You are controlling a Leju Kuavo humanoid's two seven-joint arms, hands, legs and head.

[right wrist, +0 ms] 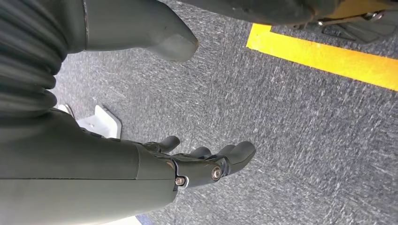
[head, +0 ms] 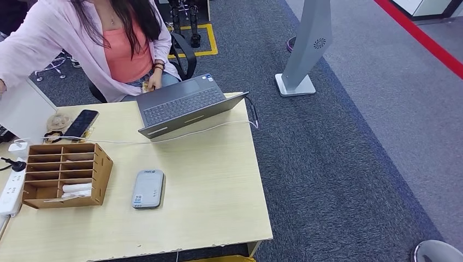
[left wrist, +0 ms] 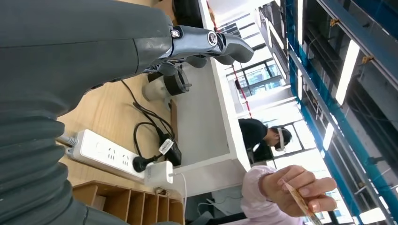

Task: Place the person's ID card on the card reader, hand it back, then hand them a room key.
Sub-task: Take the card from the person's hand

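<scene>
Robot hand (right wrist: 206, 161) (right, dark, empty) hangs above coarse grey carpet (right wrist: 291, 117).

Grey card reader (head: 148, 189) beside wooden organizer (head: 65, 174) on table (head: 218, 191)

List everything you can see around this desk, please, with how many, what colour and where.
Light wooden desk: one, pale wood, in front of the robot.
Grey open laptop: one, far edge of the desk, before the seated person.
Flat grey card reader: one, mid-desk.
Brown wooden slotted organiser: one, beside the reader, white cards in a lower slot.
Black smartphone: one, behind the organiser.
White power strip: one, desk's edge.
Tan card: one, held out in the person's hand.
Left hand: grey, raised above the desk, holding nothing.
Right hand: grey, hanging over the carpet.
</scene>
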